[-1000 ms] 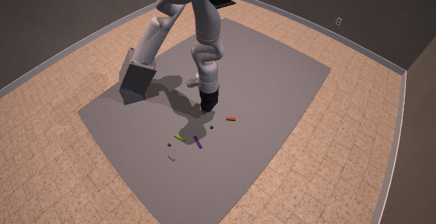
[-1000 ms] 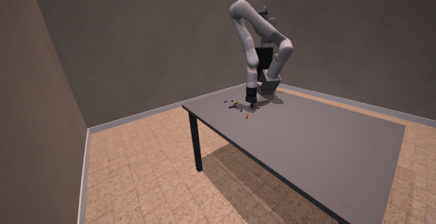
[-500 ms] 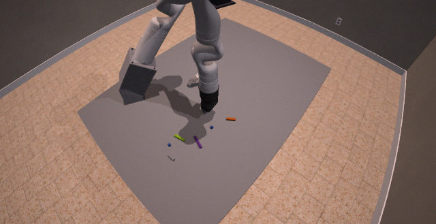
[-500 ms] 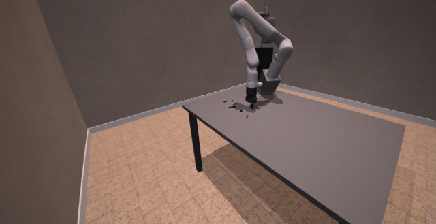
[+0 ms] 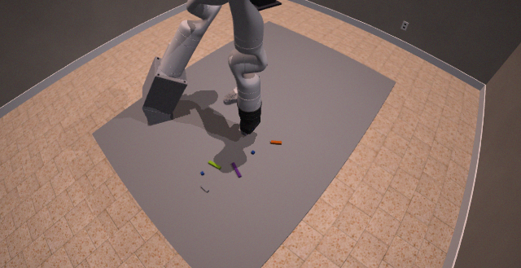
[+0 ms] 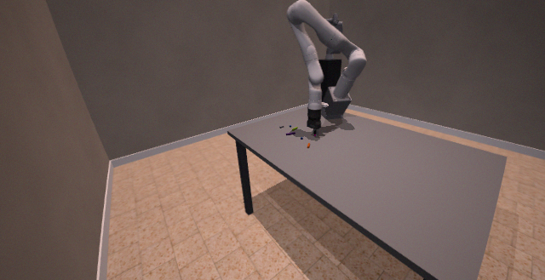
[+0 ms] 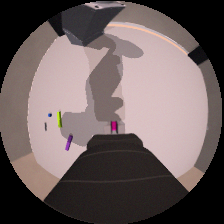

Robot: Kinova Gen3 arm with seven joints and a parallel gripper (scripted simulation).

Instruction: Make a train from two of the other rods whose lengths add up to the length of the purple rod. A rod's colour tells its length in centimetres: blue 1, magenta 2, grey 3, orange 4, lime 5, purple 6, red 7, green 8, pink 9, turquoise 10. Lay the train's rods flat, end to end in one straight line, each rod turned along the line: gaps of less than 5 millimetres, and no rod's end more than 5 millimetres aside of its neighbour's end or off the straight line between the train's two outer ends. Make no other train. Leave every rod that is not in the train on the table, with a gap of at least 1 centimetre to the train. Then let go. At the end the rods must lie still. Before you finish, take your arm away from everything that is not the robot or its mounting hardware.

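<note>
My gripper (image 5: 245,134) points straight down and is shut on a short magenta rod (image 7: 114,127), held at or just above the grey table. The orange rod (image 5: 276,142) lies to the right of the gripper. The purple rod (image 5: 236,169) and the lime rod (image 5: 214,164) lie side by side in front of it, apart from each other. One blue rod (image 5: 252,152) sits between the gripper and the purple rod, another blue rod (image 5: 202,173) lies left of the lime rod. A grey rod (image 5: 204,189) lies nearest the front.
The arm's base block (image 5: 164,95) stands at the table's back left. The arm's shadow falls over the purple rod's far end. The table edge (image 6: 272,167) runs close to the rods in the exterior view.
</note>
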